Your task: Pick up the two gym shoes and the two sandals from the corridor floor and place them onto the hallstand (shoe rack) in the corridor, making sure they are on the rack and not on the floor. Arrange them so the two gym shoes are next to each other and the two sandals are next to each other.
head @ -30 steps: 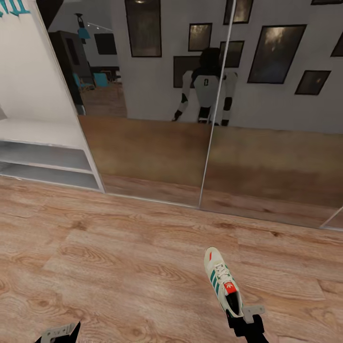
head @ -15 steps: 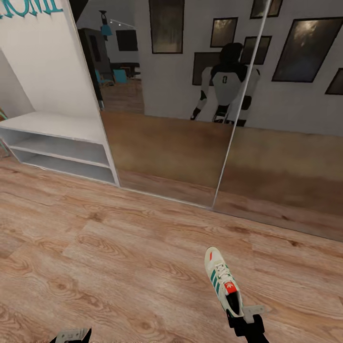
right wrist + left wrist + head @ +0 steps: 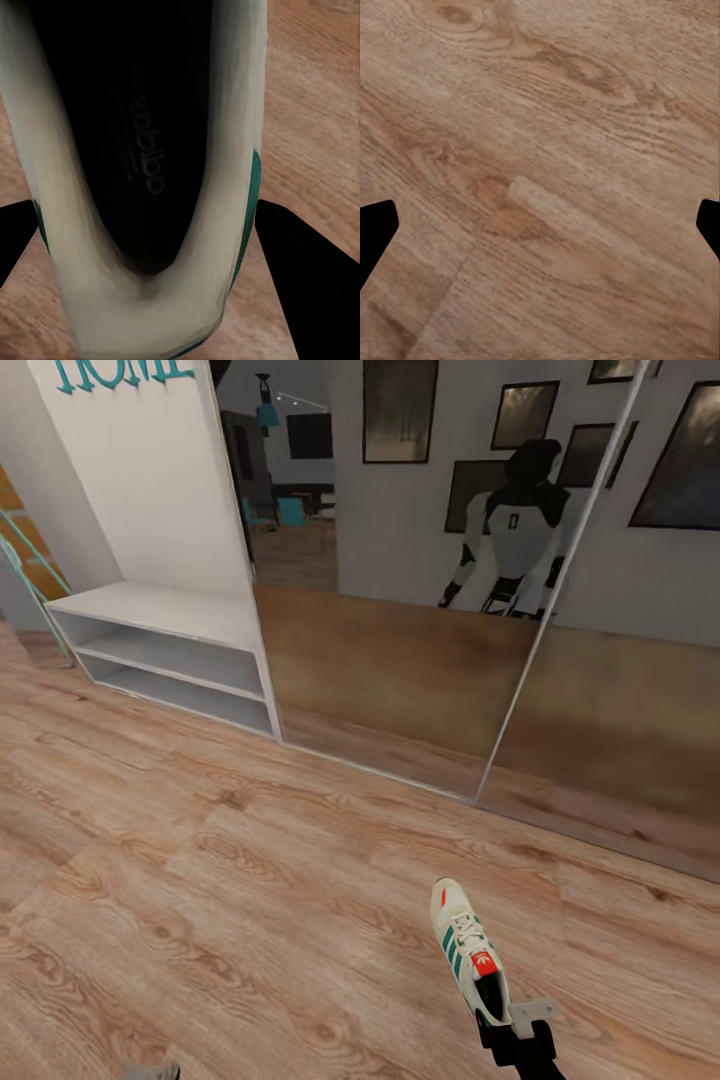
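One gym shoe (image 3: 465,950), white with green stripes and a red-orange tongue patch, hangs toe-forward above the corridor floor (image 3: 250,880). My right gripper (image 3: 505,1025) is shut on its heel. The right wrist view looks into the shoe's dark opening (image 3: 142,135), with the gripper (image 3: 150,255) closed on the white heel rim. The hallstand (image 3: 160,610), a low white bench with two open shelves, stands at the far left against the wall. My left gripper (image 3: 540,225) hangs open over bare planks, its fingertips (image 3: 375,225) far apart. The sandals are out of view.
Tall mirrored sliding doors (image 3: 400,660) run along the wall right of the hallstand and reflect the robot and framed pictures. A teal-framed object (image 3: 25,580) leans at the far left edge. Wood-plank floor lies between me and the hallstand.
The camera has turned left, so the hallstand has shifted right, further into view. The gym shoe stays in my right gripper at the same spot. My left gripper has sunk towards the frame's bottom edge.
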